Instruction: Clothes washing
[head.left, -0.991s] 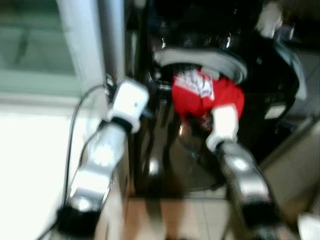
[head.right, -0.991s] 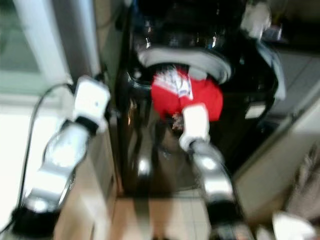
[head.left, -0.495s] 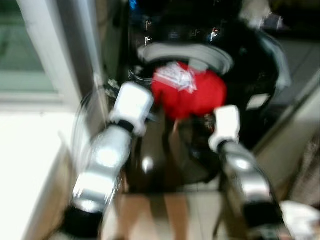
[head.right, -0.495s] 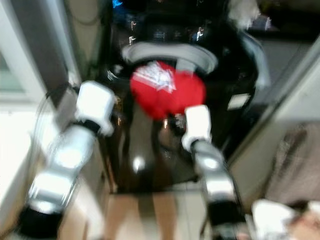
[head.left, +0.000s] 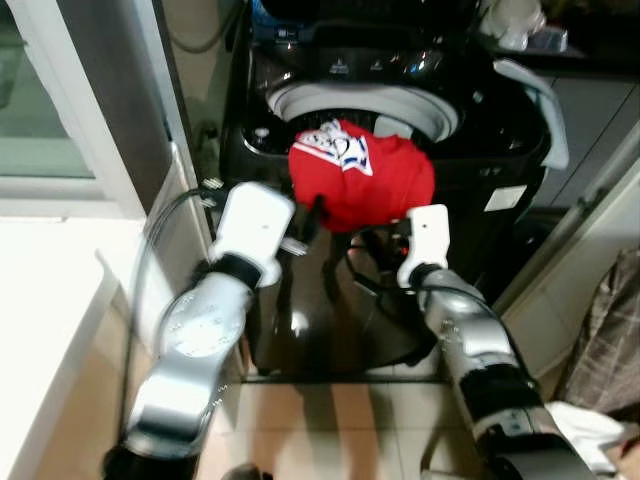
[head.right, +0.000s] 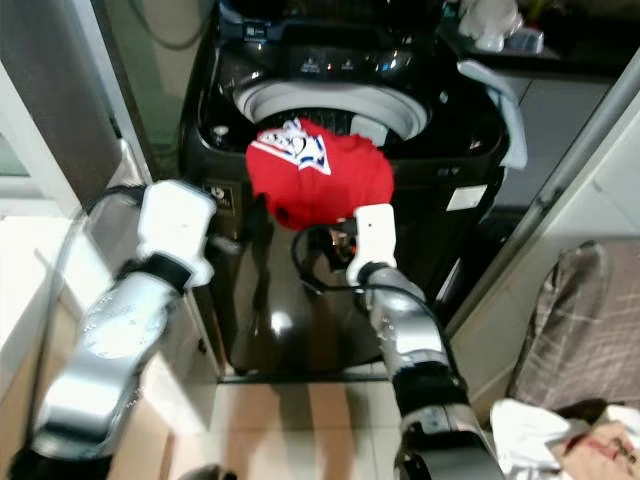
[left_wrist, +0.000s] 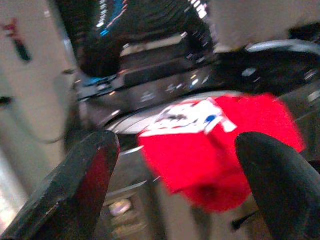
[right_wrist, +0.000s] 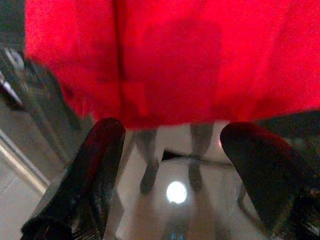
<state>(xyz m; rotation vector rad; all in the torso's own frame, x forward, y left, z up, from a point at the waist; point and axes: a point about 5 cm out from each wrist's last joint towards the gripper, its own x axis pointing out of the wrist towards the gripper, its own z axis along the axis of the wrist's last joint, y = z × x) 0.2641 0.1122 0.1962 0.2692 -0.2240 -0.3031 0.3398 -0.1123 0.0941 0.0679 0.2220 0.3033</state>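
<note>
I am viewing the red garment (head.left: 365, 185) draped over the front rim of the washing machine (head.left: 300, 310), upper centre of frame, hanging partly outside the drum opening (head.left: 420, 110). The right gripper (right_wrist: 170, 165) is sitting directly beneath its hem, jaws wide apart and empty. The left gripper (left_wrist: 175, 165), also spread and empty, is facing it from the left. Open room lies above the drum.

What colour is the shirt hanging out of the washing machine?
The shirt is bright red with a white printed patch on top, clearest in the left eye view.
</note>
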